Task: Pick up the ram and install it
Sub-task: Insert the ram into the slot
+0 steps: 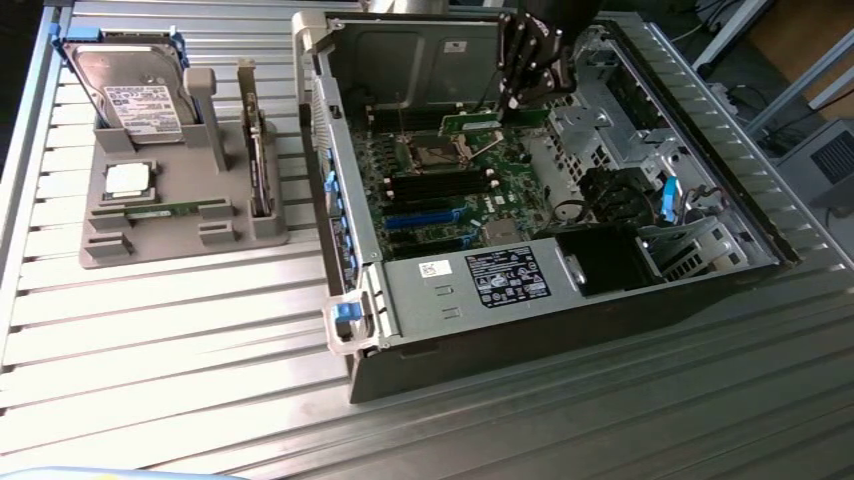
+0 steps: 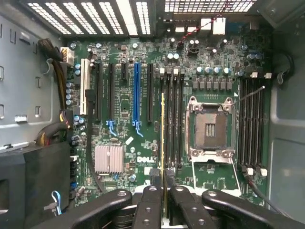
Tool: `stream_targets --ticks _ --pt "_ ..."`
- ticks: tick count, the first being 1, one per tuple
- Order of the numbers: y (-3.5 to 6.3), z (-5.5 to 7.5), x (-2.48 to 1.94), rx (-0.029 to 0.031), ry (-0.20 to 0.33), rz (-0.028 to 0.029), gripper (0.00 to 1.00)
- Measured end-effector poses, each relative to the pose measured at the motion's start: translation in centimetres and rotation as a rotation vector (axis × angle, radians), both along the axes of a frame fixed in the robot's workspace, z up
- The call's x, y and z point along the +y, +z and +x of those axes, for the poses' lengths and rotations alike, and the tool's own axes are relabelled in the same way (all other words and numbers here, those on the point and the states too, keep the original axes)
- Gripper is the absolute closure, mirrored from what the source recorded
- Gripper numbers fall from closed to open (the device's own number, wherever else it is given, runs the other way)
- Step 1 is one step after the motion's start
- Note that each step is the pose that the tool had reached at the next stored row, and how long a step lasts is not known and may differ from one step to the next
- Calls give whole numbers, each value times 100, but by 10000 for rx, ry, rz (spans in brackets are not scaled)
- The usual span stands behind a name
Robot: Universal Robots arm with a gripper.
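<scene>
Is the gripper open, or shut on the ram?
Shut on the ram: the gripper's inner fingers press both sides of the thin board, seen edge-on over the motherboard.

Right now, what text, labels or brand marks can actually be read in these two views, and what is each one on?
"DELL": white logo printed on the motherboard, wrist view.
Hard drive label: print too blurred to read.
Power supply label: black with white print, too small to read.
White sticker beside it: unreadable.
</scene>
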State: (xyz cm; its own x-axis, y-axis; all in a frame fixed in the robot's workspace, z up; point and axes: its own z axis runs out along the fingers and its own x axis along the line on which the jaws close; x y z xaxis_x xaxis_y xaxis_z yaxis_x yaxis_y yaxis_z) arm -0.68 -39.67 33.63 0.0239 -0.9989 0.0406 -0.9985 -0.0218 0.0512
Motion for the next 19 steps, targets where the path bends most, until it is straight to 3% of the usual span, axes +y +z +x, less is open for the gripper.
stream_targets --ticks 11,19 --pt "-186 -202 53 0 -1 -11 87" --pt "-314 -300 48 -1 -87 -15 87"
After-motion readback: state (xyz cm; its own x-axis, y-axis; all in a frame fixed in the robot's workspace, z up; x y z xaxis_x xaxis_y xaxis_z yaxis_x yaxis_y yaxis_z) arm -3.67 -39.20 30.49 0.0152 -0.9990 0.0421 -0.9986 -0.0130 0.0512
